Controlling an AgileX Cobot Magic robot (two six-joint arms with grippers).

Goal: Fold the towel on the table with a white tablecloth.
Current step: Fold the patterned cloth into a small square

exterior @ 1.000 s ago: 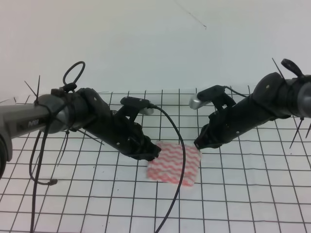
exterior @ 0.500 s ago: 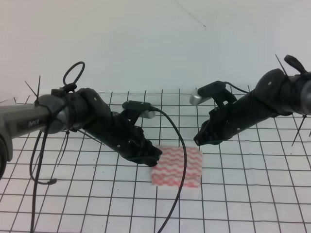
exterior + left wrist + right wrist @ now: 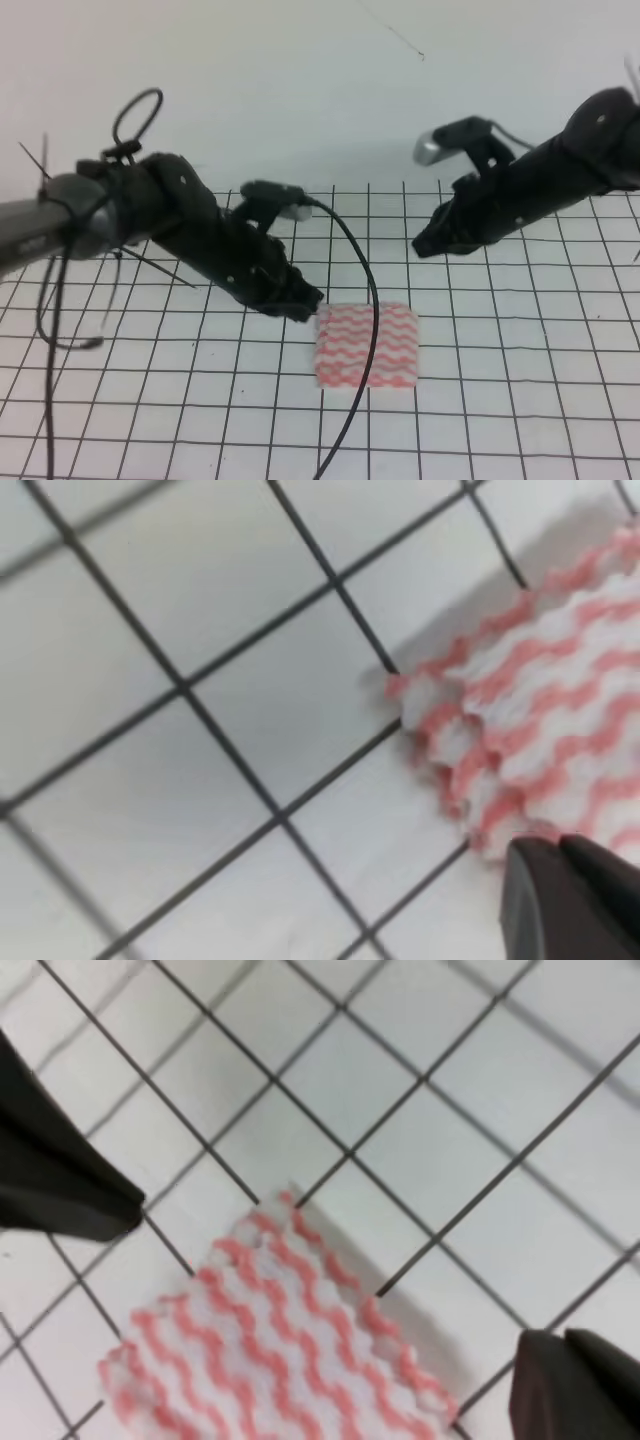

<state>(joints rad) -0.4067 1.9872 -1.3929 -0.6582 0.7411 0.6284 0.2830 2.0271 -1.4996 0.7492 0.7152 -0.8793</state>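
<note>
Both jaws closed, empty; towel [image 3: 366, 345] folded flat on table [image 3: 520, 400].

surface [image 3: 120, 400]: wide and flat, filling the lower half of the frame
tablecloth [image 3: 520, 380]: white, thin black grid lines, covers the surface
towel [image 3: 366, 346]: pink-red and white wavy stripes, flat on the tablecloth, lower centre

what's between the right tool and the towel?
Only bare white tablecloth with its black grid; nothing else lies there. The exterior high view shows the right tool raised, clear of the towel, and the right wrist view agrees.
</note>
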